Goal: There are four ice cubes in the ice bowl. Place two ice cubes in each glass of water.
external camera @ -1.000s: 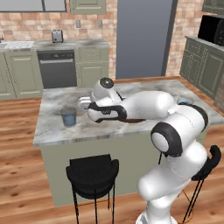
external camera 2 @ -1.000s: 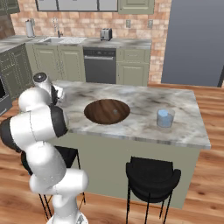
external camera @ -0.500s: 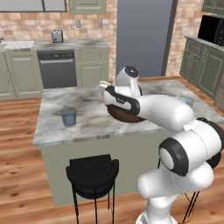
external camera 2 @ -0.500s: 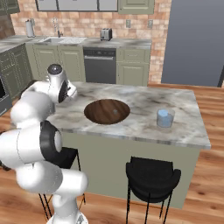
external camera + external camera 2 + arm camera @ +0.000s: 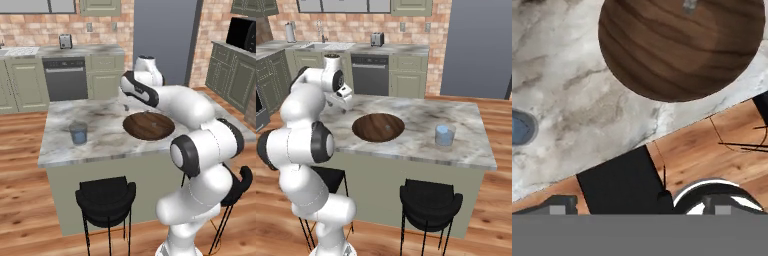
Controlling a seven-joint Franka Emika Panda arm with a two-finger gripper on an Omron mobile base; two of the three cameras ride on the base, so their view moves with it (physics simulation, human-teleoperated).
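The ice bowl (image 5: 149,126) (image 5: 378,127) (image 5: 682,45), a wide dark wooden dish, lies near the middle of the marble island. One pale ice cube (image 5: 387,127) (image 5: 688,5) shows inside it. Two blue-grey glasses of water (image 5: 78,132) (image 5: 444,135) (image 5: 522,127) stand on the counter well away from the bowl, one on each side. My gripper (image 5: 126,104) (image 5: 344,104) (image 5: 639,204) hangs open above the counter, beside the bowl on the side toward the left glass. Nothing is between its fingers. In the hand view the bowl is at the top and one glass at the left edge.
A black stool (image 5: 106,196) (image 5: 430,199) (image 5: 619,182) stands at the island's near side. Wooden floor surrounds the island. Cabinets, a dishwasher and a toaster line the back wall.
The arm has swung and lifted; the hand moved from low between left glass and bowl to higher up beside the bowl. The jaws stayed open. Bowl and glasses have not moved.
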